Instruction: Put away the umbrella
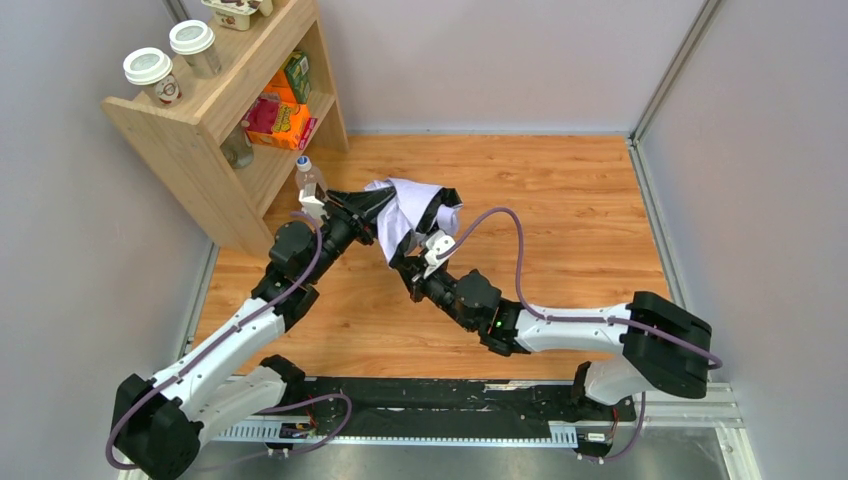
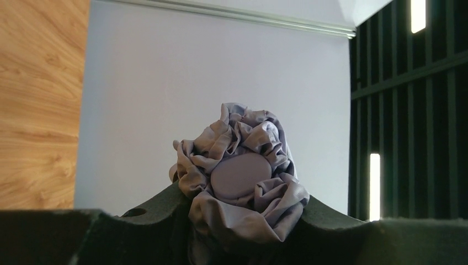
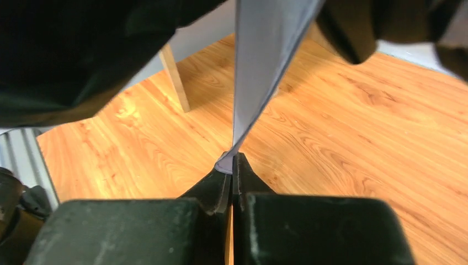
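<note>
Overhead, the pale lavender-white fabric umbrella (image 1: 405, 215) hangs bunched between the two arms, off the wood-grain surface (image 1: 560, 220), towards the far left and just right of the light wooden shelf unit (image 1: 255, 55). The left jaws come at it from the left and the right jaws from the near side. Only this view shows the shelf's load: two paper cups with white lids (image 1: 148, 72) on top, a green carton (image 1: 297, 75) and an orange box (image 1: 285, 125) below. A clear plastic bottle with a blue cap (image 1: 308, 180) stands at the shelf's near right corner. Any print on these is too small to read.

The left wrist view alone shows the umbrella's end on (image 2: 243, 138): crumpled folds ringed around a smooth round cap (image 2: 241, 175), with the left jaws closed against the bundle from both sides.

The right wrist view alone shows how little the right jaws hold. They are pressed fully together on a thin edge of the fabric (image 3: 265, 55), which rises taut from the tips. No shaft, handle or strap can be made out in any view.
</note>
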You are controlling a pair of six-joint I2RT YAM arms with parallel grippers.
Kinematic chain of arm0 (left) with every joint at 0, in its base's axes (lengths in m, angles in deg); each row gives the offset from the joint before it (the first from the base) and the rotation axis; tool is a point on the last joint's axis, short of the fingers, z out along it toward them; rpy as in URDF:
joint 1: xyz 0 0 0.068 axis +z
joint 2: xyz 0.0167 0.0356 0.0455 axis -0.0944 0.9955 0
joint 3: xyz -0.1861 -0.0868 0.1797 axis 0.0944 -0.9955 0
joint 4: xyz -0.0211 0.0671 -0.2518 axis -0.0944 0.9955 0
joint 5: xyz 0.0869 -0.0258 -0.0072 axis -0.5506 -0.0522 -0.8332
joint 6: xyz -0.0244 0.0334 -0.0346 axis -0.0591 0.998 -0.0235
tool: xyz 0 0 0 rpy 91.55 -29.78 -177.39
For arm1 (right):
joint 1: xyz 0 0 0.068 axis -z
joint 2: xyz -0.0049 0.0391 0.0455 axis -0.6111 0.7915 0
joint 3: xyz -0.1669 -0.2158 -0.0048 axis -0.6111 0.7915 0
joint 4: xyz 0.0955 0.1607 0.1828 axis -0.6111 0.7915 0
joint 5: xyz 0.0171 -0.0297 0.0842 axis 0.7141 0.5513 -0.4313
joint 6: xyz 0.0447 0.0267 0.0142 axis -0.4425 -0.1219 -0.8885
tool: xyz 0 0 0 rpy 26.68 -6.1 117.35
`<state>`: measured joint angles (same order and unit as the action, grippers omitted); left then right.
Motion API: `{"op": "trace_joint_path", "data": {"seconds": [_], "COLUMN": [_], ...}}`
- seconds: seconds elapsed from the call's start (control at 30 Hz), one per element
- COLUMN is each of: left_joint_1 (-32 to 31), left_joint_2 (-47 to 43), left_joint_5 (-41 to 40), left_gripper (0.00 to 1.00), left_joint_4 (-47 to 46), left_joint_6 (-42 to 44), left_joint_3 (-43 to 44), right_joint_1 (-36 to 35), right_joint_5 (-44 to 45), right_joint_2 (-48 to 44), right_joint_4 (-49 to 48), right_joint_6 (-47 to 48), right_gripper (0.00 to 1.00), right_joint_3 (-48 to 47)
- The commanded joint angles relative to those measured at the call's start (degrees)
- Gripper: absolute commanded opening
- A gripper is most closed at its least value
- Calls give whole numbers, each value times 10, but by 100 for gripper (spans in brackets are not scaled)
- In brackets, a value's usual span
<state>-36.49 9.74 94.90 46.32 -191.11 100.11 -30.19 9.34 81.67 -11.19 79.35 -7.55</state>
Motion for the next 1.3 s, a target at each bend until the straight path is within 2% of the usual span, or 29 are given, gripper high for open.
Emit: {"op": "trace_joint_path", "data": {"seconds": [0.0, 0.07, 0.1, 0.17, 0.33, 0.43, 0.53, 0.6, 0.7, 0.77, 0.83, 0.93, 1.03, 1.13, 1.27], "left_joint_1": [-29, -29, -29, -29, -28, -29, -28, -28, -28, -28, -28, -28, -28, -28, -28], "left_joint_2": [-34, -35, -34, -34, -20, -9, -8, -9, -16, -28, -38, -51, -72, -89, -112], "left_joint_5": [3, 4, 4, 4, 12, 15, 8, 9, 9, 8, 14, 48, 74, 93, 125], "left_gripper": [0, 0, 0, 0, 0, 0, 0, 0, 0, 0, 0, 0, 0, 0, 0], "left_joint_4": [-27, -22, -22, -10, 33, 59, 96, 115, 157, 162, 152, 137, 102, 94, 90], "left_joint_6": [-43, -38, -36, -10, 76, 166, 229, 281, 354, 379, 397, 420, 423, 432, 445], "left_joint_3": [32, 27, 22, 15, 12, 27, 41, 49, 63, 58, 47, 33, 14, 8, 6], "right_joint_1": [17, 17, 17, 16, 17, 17, 18, 21, 35, 59, 106, 204, 270, 315, 378], "right_joint_5": [68, 54, 48, 43, 15, -19, -26, -20, -34, -81, -175, -376, -524, -623, -752], "right_joint_2": [7, -19, -37, -78, -196, -274, -348, -397, -440, -437, -399, -305, -242, -196, -184], "right_joint_4": [-43, -17, 15, 118, 409, 526, 622, 688, 748, 762, 764, 764, 721, 686, 561], "right_joint_6": [-29, -41, -51, -70, -136, -168, -173, -167, -148, -135, -131, -129, -119, -120, -168], "right_gripper": [0, 0, 4, 25, 64, 82, 92, 98, 100, 100, 100, 100, 100, 100, 97], "right_joint_3": [31, 40, 39, 31, 24, 43, 41, 6, -63, -113, -169, -245, -271, -274, -235]}}
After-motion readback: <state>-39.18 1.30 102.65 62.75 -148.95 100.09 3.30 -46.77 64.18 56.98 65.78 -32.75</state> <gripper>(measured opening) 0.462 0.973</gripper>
